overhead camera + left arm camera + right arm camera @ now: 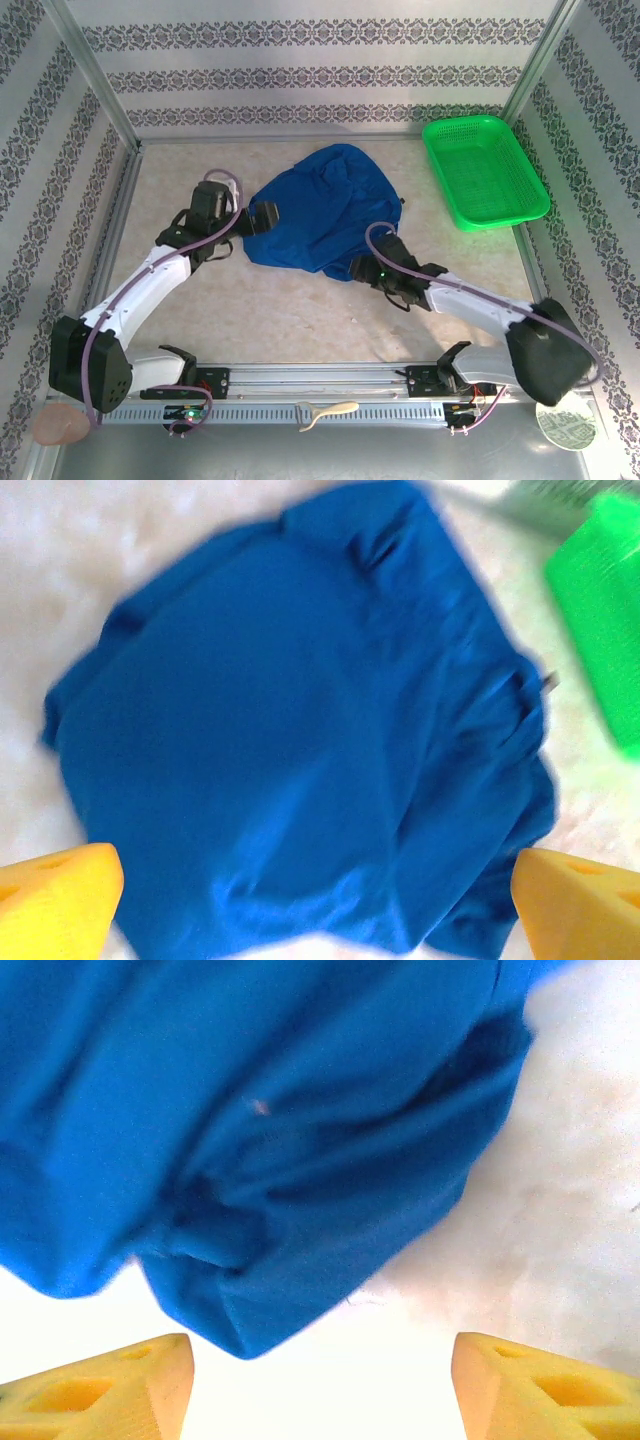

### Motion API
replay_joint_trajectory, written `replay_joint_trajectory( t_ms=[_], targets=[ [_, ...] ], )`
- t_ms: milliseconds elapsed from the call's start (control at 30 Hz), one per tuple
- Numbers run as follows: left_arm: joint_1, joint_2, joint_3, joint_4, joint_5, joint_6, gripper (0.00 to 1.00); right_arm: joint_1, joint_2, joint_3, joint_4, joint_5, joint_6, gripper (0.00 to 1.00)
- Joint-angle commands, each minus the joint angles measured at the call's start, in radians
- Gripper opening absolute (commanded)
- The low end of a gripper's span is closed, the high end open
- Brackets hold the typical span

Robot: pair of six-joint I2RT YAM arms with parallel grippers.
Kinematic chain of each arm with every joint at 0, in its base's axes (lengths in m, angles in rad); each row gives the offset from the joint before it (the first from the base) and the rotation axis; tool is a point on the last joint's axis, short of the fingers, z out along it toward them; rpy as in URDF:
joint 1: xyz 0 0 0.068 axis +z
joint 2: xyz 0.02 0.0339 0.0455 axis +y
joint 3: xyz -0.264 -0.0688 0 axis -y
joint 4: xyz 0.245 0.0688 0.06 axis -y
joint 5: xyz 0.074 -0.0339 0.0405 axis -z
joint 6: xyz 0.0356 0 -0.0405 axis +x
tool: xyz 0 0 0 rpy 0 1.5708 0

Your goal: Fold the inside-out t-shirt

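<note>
Plainly, the t-shirt (325,210) lies between the left claw (262,215) and right claw (362,266), both spread apart.

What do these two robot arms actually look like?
The left arm and right arm each have white tube-like links between chunky black joints, with a thin mauve cable looping alongside. Their jaws are yellow wedges with hollow slots.

The t-shirt (325,210) is soft matt cloth, the basket (485,170) glossy plastic mesh.
</note>
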Motion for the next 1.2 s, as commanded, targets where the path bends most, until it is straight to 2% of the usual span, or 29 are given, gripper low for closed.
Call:
replay_joint_trajectory(
  t_ms=[0, 267, 367, 400, 467, 533, 567, 600, 633, 667, 700, 733, 1000, 1133, 1167],
  targets=[
    [0.004, -0.032, -0.054, -0.137, 0.001, -0.054, 1.00, 0.033, 0.086, 0.032, 0.095, -0.012, 0.052, 0.69],
    [0.004, 0.103, -0.126, -0.073, 0.025, -0.122, 1.00, 0.038, 0.229, 0.096, 0.173, -0.005, 0.081, 0.68],
    [0.005, 0.178, -0.121, -0.024, 0.027, -0.130, 1.00, 0.033, 0.266, 0.103, 0.210, -0.017, 0.101, 0.62],
    [0.004, 0.203, -0.117, -0.006, 0.022, -0.129, 1.00, 0.031, 0.278, 0.104, 0.224, -0.022, 0.106, 0.57],
    [0.005, 0.263, -0.108, 0.031, 0.015, -0.134, 1.00, 0.022, 0.291, 0.107, 0.247, -0.039, 0.105, 0.38],
    [0.004, 0.329, -0.087, 0.083, 0.011, -0.138, 1.00, 0.005, 0.284, 0.109, 0.255, -0.071, 0.095, 0.12],
    [0.004, 0.358, -0.072, 0.097, 0.007, -0.135, 0.97, -0.005, 0.269, 0.106, 0.256, -0.084, 0.089, 0.00],
    [0.009, 0.389, -0.045, 0.105, 0.006, -0.120, 0.85, -0.019, 0.240, 0.102, 0.254, -0.104, 0.081, 0.00],
    [0.020, 0.409, -0.011, 0.105, 0.021, -0.100, 0.64, -0.037, 0.202, 0.094, 0.247, -0.125, 0.075, 0.00],
    [0.032, 0.416, 0.019, 0.092, 0.032, -0.084, 0.39, -0.050, 0.162, 0.089, 0.234, -0.144, 0.069, 0.00],
    [0.047, 0.409, 0.056, 0.065, 0.043, -0.071, 0.08, -0.074, 0.107, 0.084, 0.214, -0.167, 0.064, 0.00],
    [0.062, 0.386, 0.095, 0.031, 0.048, -0.055, 0.00, -0.099, 0.048, 0.080, 0.190, -0.197, 0.060, 0.00],
    [0.166, 0.214, 0.481, -0.342, 0.224, 0.084, 0.00, -0.263, -0.360, 0.184, -0.132, -0.333, 0.018, 0.00],
    [0.172, 0.222, 0.649, -0.449, 0.246, 0.135, 0.00, -0.281, -0.439, 0.228, -0.213, -0.330, 0.009, 0.00],
    [0.173, 0.244, 0.676, -0.458, 0.251, 0.144, 0.04, -0.285, -0.435, 0.223, -0.209, -0.327, 0.011, 0.00]
  ],
)
